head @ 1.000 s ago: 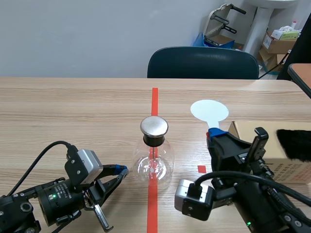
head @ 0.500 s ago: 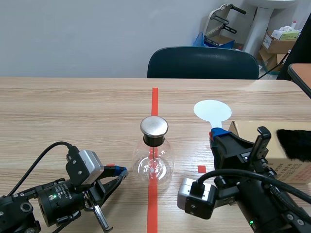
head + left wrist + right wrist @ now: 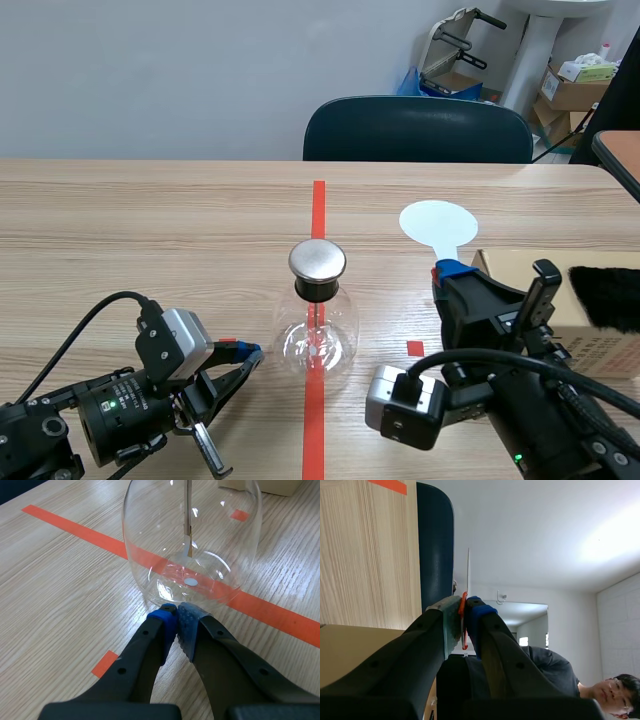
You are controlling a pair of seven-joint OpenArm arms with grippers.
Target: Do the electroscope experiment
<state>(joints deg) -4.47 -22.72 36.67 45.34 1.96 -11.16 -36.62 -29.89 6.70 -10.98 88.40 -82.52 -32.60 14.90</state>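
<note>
The glass flask (image 3: 318, 335) with its metal cap (image 3: 317, 261) stands on the red tape line at the middle of the table (image 3: 150, 230). The left gripper (image 3: 250, 350) lies low beside it, fingers closed on nothing (tips right at the flask's base). The right gripper (image 3: 448, 272) is clamped on the orange handle of a white round paddle (image 3: 438, 222), near a cardboard box (image 3: 590, 345) with black fur (image 3: 605, 295) on top.

A wooden table (image 3: 150, 220) is carrying a glass flask (image 3: 318, 335) at centre frame and a cardboard box (image 3: 590, 347) at the right edge.
</note>
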